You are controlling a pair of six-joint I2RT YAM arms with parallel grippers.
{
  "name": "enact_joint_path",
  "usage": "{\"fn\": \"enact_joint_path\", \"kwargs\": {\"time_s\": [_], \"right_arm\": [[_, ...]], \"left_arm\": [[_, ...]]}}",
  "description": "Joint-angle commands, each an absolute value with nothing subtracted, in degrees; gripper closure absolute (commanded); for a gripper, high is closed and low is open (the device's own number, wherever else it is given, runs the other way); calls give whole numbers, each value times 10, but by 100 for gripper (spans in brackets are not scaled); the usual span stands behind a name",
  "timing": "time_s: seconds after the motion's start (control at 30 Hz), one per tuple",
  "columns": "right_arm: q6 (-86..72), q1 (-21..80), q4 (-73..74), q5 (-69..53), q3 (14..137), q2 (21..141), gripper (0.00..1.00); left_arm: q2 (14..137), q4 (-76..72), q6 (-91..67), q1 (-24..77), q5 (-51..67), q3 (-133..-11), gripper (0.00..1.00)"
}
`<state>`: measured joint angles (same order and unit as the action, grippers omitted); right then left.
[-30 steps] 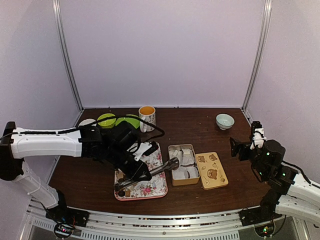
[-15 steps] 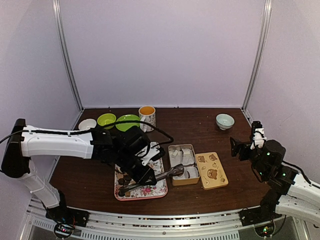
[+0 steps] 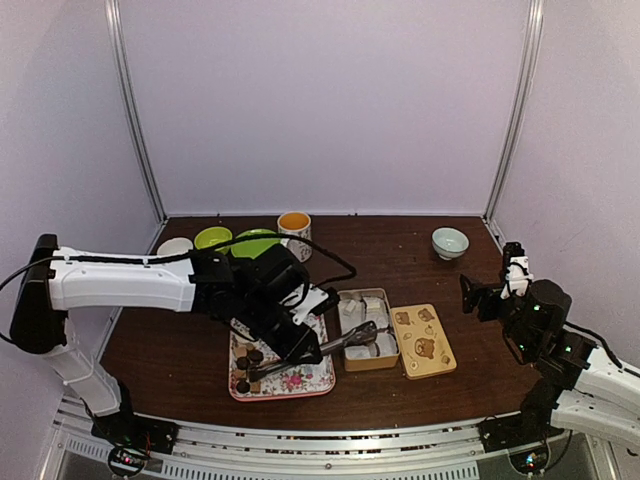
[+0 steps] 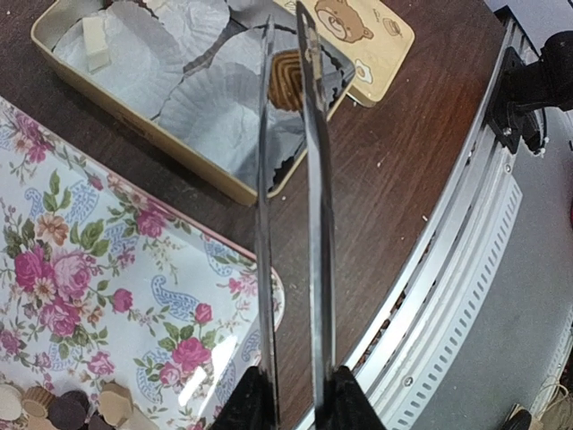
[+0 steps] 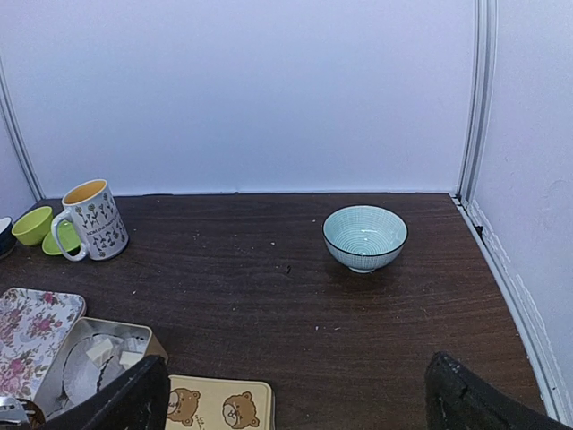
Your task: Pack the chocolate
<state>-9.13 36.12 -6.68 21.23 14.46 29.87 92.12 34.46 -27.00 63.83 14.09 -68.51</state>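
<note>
My left gripper [image 3: 292, 340] [image 4: 295, 399] is shut on long metal tongs [image 4: 309, 206]. The tong tips pinch a brown ridged chocolate [image 4: 288, 79] over the paper cups of the open tin [image 3: 345, 300] [image 4: 201, 175]. A pale chocolate piece [image 4: 95, 45] lies in a cup at the tin's far end. Several dark and tan chocolates [image 3: 248, 365] [image 4: 67, 408] sit at the near left of the floral tray [image 3: 300, 378] [image 4: 107, 260]. My right gripper [image 3: 480, 297] [image 5: 295, 408] is open and empty, held above the table at the right.
The tin's bear-printed lid [image 3: 423, 340] [image 5: 210, 403] lies right of the tin. A flowered mug [image 3: 294, 235] [image 5: 89, 219], two green bowls [image 3: 213, 238] and a small white bowl [image 3: 173, 245] stand at the back left. A teal bowl [image 3: 449, 241] [image 5: 364, 236] stands back right.
My left arm has moved slightly right, carrying the tong tips further over the tin. The right arm has not moved.
</note>
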Motion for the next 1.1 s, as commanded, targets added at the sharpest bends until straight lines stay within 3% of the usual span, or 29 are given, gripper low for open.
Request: {"fn": "enact_joint_path", "kwargs": {"time_s": [0.0, 0.8, 1.07], "right_arm": [[-88, 359, -69, 209, 139, 297, 0], [-88, 360, -69, 211, 139, 297, 0], [-88, 360, -69, 210, 139, 295, 0]], "left_arm": [[948, 316, -256, 642, 145, -722, 76], [1018, 242, -298, 650, 149, -739, 76], [1019, 257, -298, 652, 132, -740, 61]]}}
